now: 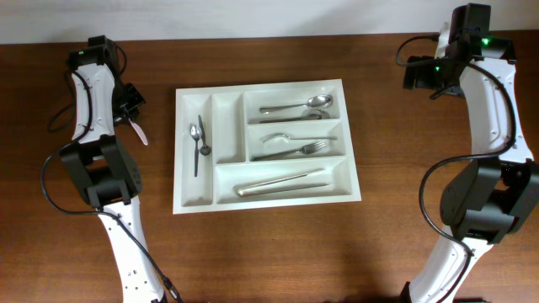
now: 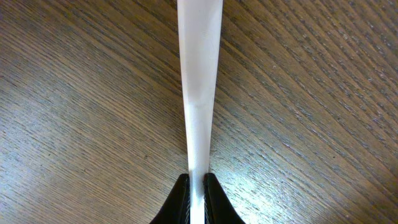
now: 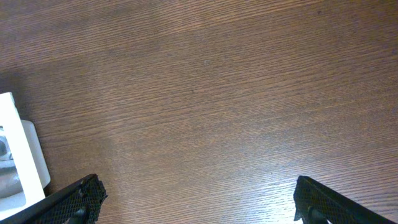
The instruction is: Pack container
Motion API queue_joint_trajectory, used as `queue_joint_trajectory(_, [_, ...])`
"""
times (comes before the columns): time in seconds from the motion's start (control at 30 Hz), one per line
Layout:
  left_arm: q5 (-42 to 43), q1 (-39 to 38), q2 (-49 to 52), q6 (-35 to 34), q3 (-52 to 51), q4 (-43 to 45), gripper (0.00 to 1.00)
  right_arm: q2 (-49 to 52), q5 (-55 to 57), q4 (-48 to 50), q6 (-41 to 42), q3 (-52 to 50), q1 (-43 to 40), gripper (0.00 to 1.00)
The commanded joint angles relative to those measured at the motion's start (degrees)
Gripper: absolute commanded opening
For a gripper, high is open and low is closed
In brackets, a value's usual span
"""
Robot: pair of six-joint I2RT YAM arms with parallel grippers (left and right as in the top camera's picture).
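We've got the wooden table (image 1: 269, 252) stretching under both arms, and dead centre sits the container (image 1: 227, 126), the white five-slot tray. Right of the container, the right gripper (image 3: 196, 193) hangs over bare wood with its fingers spread wide and nothing between them. Only the container's corner peeks into its wrist view.

Inside the container we see a knife (image 1: 282, 183) in the near long slot, a fork (image 1: 290, 151) in the middle one and spoons (image 1: 295, 107) in the far one. Two small spoons (image 1: 198, 143) lie in the outer narrow slot, and the inner narrow slot is bare.

Left of the container, the left gripper (image 2: 198, 182) is pinching a slim white utensil (image 2: 199, 74) by one end; which sort, we can't tell. Here's our worry: the grip is right at the tip, so the long free end could swing or slide in the pinch. It might also clip the container's left wall going in and tip out onto the table, or land among the small spoons.
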Motion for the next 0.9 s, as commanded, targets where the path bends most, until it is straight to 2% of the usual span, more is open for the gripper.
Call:
queue_joint_trajectory(0.0, [0.72, 0.09, 8.09, 0.76, -2.78, 1.27, 0.02, -0.98, 0.09, -0.02, 0.46, -0.11, -0.11, 0.99])
queue_joint_trajectory(0.17, [1.16, 0.04, 8.09, 0.74, -2.78, 1.90, 0.03, -0.98, 0.09, -0.02, 0.46, -0.09, -0.11, 0.99])
queue_joint_trajectory(0.33, [1.16, 0.02, 8.09, 0.74, -2.78, 1.92, 0.09, -0.98, 0.09, -0.02, 0.46, -0.11, -0.11, 0.99])
queue_joint_trajectory(0.87, [1.16, -0.70, 8.61, 0.74, -2.80, 3.87, 0.09, -0.98, 0.09, -0.02, 0.46, -0.09, -0.11, 0.99])
